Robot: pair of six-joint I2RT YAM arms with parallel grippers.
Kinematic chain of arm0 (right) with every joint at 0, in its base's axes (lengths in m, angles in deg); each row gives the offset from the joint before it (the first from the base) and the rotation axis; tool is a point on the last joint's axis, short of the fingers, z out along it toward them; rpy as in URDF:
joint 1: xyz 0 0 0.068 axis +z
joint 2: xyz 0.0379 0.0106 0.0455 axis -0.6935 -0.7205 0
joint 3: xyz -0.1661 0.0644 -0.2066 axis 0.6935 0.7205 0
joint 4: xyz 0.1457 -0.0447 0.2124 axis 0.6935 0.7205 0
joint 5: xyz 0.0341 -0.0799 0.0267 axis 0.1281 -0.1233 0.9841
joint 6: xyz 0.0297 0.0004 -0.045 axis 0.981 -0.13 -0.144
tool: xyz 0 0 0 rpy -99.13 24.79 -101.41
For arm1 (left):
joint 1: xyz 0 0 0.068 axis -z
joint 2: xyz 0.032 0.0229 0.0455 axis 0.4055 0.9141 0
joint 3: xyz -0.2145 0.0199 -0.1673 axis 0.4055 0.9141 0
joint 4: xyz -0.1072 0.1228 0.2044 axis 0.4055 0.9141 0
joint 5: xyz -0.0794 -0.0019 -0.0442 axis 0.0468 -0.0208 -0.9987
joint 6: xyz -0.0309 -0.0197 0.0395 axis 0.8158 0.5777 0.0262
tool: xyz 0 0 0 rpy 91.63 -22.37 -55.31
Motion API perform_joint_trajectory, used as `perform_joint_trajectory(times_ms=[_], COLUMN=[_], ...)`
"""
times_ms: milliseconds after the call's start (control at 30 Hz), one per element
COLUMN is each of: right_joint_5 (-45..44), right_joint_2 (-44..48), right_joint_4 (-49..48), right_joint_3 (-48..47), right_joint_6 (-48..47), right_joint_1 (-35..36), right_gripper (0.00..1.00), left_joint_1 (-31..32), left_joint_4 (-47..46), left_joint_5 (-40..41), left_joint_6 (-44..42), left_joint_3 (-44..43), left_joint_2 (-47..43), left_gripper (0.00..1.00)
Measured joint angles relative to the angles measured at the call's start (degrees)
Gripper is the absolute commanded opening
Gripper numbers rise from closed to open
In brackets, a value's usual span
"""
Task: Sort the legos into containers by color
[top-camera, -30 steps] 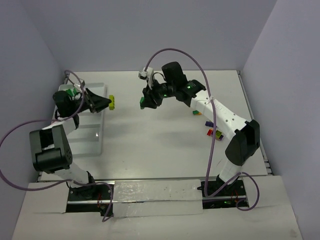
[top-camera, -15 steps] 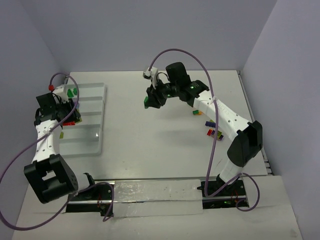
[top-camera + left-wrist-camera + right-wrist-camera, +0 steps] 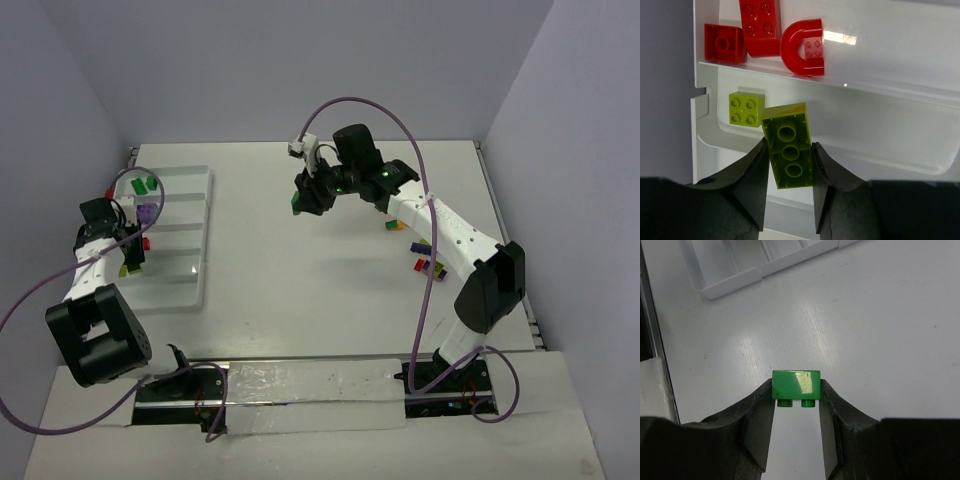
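**Desk:** What is at the far left?

**Photographer:** A white compartment tray (image 3: 185, 275) lies along the left side of the tabletop (image 3: 300, 290), and the left hand (image 3: 133, 243) hangs over the tray's left end. Its two dark fingers (image 3: 752, 175) are partly closed and pinch a lime green brick (image 3: 788, 145) by its long sides. The brick's hollow underside faces the wrist camera, showing three round tubes.

**Desk:** Which compartment is under it?

**Photographer:** The one holding a small square lime brick (image 3: 746, 109). That brick sits just beside the held brick's upper left corner, and whether the two touch cannot be told. Across the ridge, the next compartment holds three red pieces (image 3: 760, 25): a square, a longer block and an arch. Seen from overhead, green bricks (image 3: 145, 184) lie in the farthest compartment and purple ones (image 3: 147, 213) in the compartment next to it.

**Desk:** And mid-frame?

**Photographer:** The right hand (image 3: 303, 200) reaches out above bare tabletop, well apart from the tray. Its fingers are also partway closed and clamp a dark green brick (image 3: 795, 384) by its two ends. A smooth face is turned to the wrist camera, with the studs showing along the brick's lower edge. A corner of the tray shows at the top of that wrist view.

**Desk:** The right side?

**Photographer:** Loose bricks (image 3: 425, 264) in purple, red, lime and orange lie scattered on the tabletop, close beside the right arm's forearm and far from the tray.
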Motion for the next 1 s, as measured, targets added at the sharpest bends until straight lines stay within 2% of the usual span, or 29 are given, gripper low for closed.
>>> perform_joint_trajectory(times_ms=[433,1000], right_joint_5=[-0.73,-0.99], right_joint_2=[-0.25,-0.72], right_joint_4=[0.63,0.66], right_joint_3=[0.00,0.00], right_joint_6=[0.00,0.00], right_joint_1=[-0.14,-0.50], right_gripper=[0.00,0.00], left_joint_1=[-3.24,-3.69], left_joint_4=[-3.85,-3.65], left_joint_5=[-1.98,-6.02], left_joint_6=[-8.80,-10.96], left_joint_3=[1.80,-0.38], left_joint_2=[2.10,8.43], left_gripper=[0.00,0.00])
